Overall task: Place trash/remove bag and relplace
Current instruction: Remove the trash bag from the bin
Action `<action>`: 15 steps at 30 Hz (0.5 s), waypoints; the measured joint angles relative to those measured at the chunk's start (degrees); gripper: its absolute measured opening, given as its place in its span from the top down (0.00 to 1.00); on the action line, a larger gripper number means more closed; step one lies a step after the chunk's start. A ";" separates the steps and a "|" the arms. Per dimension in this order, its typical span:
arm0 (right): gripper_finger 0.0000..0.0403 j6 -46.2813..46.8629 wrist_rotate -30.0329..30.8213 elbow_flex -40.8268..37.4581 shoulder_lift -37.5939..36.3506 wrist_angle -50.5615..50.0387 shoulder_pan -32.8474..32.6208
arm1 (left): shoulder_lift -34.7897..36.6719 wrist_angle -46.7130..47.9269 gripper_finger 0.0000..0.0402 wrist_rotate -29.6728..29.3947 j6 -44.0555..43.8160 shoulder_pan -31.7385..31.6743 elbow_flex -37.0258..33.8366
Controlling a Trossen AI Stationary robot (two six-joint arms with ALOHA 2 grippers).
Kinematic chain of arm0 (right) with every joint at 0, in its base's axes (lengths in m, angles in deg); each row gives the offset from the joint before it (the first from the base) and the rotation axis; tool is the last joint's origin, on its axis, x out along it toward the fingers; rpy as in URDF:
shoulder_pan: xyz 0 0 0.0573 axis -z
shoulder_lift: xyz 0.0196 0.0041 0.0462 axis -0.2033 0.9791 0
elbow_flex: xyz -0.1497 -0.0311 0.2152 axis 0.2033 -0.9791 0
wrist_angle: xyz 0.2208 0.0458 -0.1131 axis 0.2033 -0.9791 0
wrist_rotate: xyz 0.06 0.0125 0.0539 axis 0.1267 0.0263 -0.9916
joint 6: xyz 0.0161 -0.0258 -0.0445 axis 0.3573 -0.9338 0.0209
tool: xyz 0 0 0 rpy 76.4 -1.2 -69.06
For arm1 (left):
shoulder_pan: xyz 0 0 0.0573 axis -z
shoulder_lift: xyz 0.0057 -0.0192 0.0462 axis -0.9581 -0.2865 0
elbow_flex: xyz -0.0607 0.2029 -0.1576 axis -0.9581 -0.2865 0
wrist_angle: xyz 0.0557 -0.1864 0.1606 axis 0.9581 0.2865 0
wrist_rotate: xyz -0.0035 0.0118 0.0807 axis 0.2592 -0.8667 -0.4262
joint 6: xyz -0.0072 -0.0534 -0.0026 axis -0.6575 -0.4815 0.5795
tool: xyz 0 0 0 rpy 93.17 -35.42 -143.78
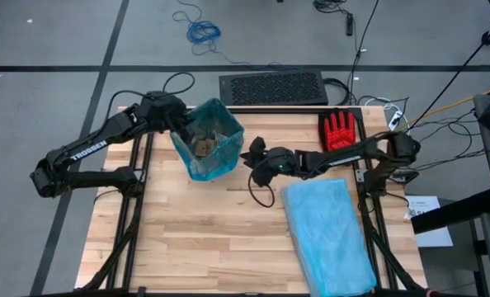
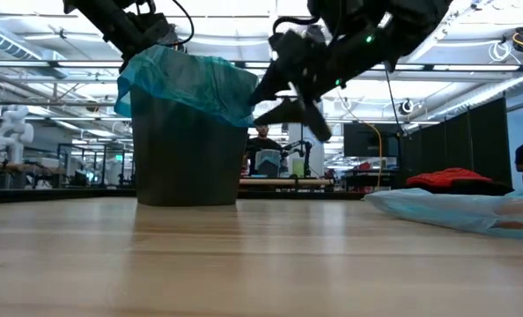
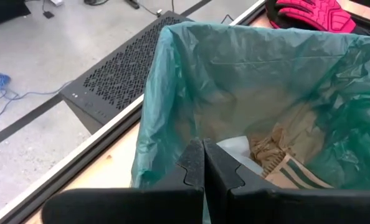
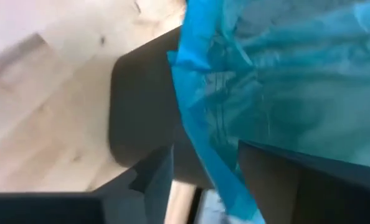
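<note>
Teal-green bag [image 1: 210, 140] lines dark bin [image 2: 184, 154] at table's [image 1: 195, 239] 11 o'clock, paper trash [image 3: 278, 158] inside | left gripper [image 1: 179, 122] pinching bag rim, 9 o'clock side | right gripper [image 1: 253, 155] fingers spread, 3 o'clock of bin | sky-blue bag [image 1: 327, 235] at 4 o'clock

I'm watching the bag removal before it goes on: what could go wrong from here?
The left gripper is shut on the bag rim while the right gripper is open beside the bin. A one-sided pull might tip the bin, tear the thin bag, or spill the trash.
</note>
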 joint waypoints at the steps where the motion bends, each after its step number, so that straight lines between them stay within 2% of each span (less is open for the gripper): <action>1: 0.54 -2.05 0.01 0.00 1.16 2.38 0.01 | 0.00 0.03 1.00 0.00 0.00 0.00 0.00; 5: 0.52 -6.60 0.43 0.62 4.46 9.38 0.07 | -0.02 0.38 1.00 0.00 0.39 0.00 0.00; 8: 0.57 -6.52 2.61 3.48 6.25 6.62 0.47 | -0.02 0.34 1.00 0.00 0.80 0.00 0.00; 11: 0.68 -5.21 3.19 5.99 7.56 0.59 1.45 | -0.02 0.32 1.00 0.00 1.49 0.00 0.00; 15: 0.93 -5.06 5.14 7.29 8.06 -2.04 1.51 | -0.02 0.34 1.00 0.00 1.62 0.00 0.02</action>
